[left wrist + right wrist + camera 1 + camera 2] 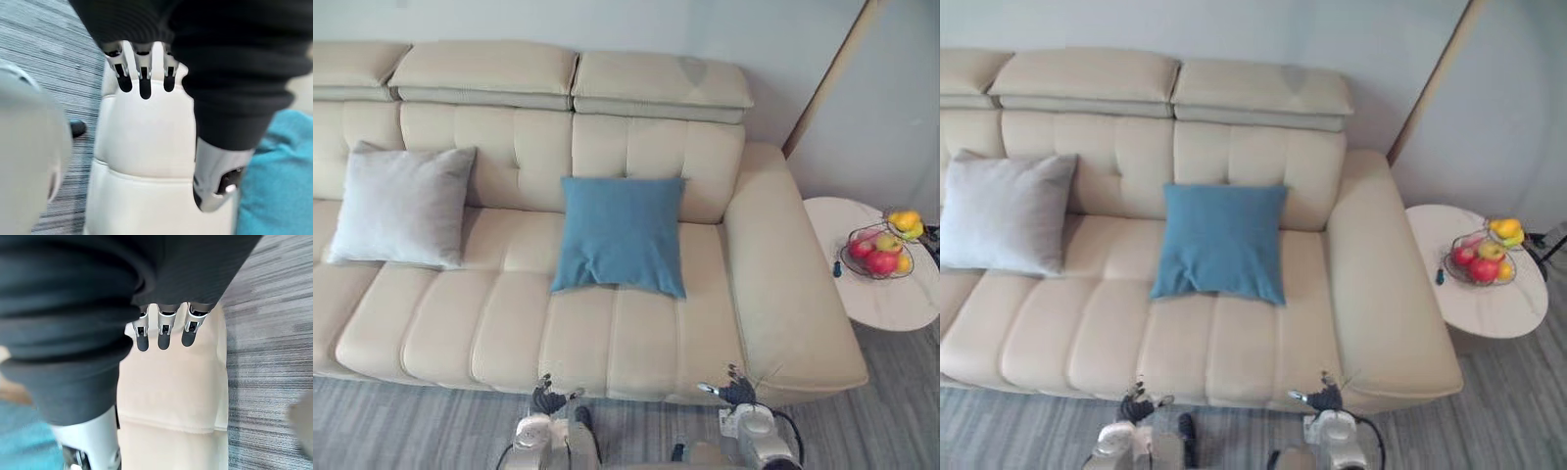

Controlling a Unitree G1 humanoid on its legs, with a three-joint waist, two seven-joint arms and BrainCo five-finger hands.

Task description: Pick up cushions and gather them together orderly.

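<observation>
Left robot hand [145,85] straight-fingered before sofa [146,142]; eye views add grey cushion [401,206].

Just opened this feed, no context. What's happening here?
The robot faces a beige sofa and neither cushion is picked up yet. Its left hand and right hand hang low at the sofa's front edge, fingers straight, holding nothing. The blue cushion leans against the backrest on the seat's right-hand end section. The grey cushion leans further to the robot's left, well apart from it. Gathering has not started.
</observation>
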